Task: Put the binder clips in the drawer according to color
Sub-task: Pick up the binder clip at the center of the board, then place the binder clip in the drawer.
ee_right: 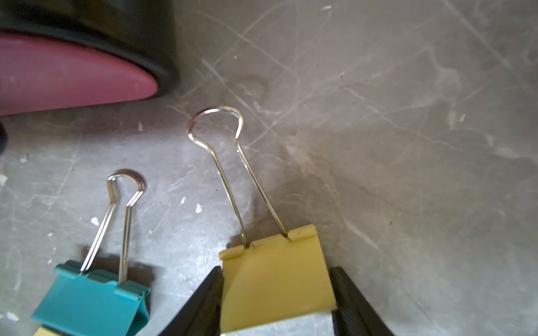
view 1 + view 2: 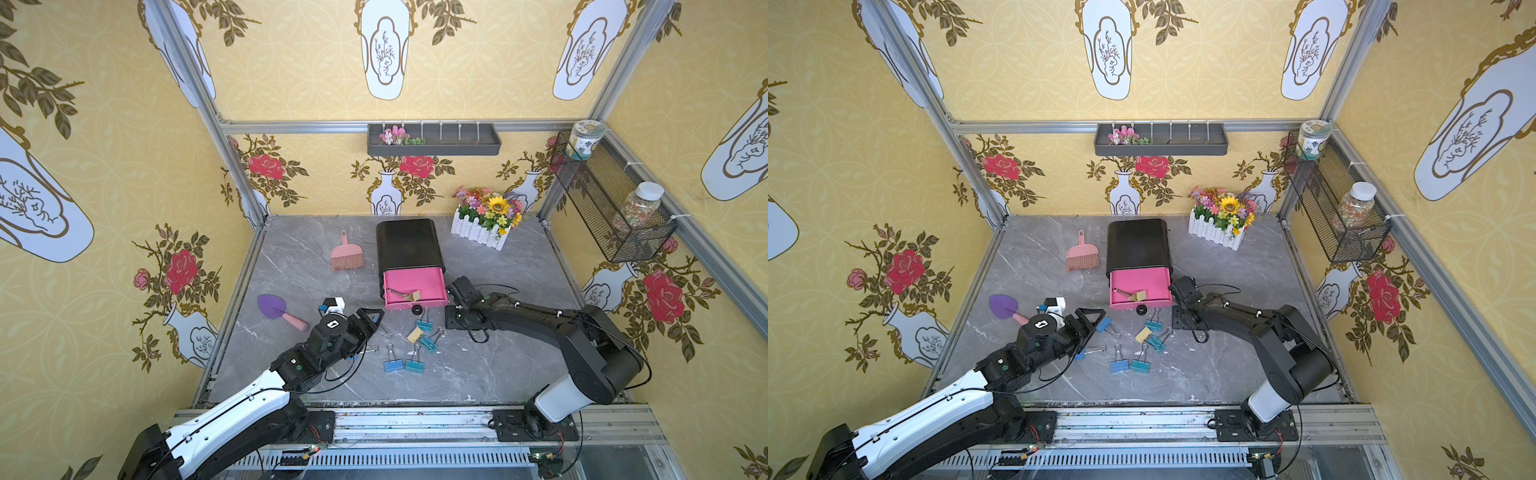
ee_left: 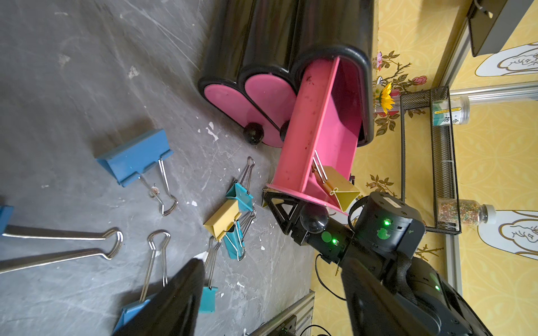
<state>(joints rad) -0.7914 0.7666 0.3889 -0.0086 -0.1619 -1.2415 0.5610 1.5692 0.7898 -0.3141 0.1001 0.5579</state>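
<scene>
I'm working over a grey, marble-look table [image 2: 498, 365], scuffed and hard, so nothing on it gives under a press. At the back stands the glossy black cabinet [image 2: 409, 243] with rounded corners. Its top pink drawer [image 2: 390, 286], smooth plastic, is pulled open, and one stowed gold clip [image 2: 412, 296] lies inside. I judge the step in hand to be picking the next gold one. The right gripper [image 1: 276, 270] is down at the table just beside the drawer front, and its black fingers [image 1: 203, 299] press both flanks of a gold clip [image 1: 273, 293], so I read that as a grip made. The left gripper [image 2: 372, 322] hovers with its jaws apart and nothing between them, above the loose binder clips [image 2: 415, 345]. The next move calls for a lift high enough to clear the drawer's front lip, then a release beside the stowed one. The painted, folded-steel body is slick, so I'd keep the squeeze square. A teal clip [image 1: 90, 299] lies just beside it, and its thin wire loop could snag.
</scene>
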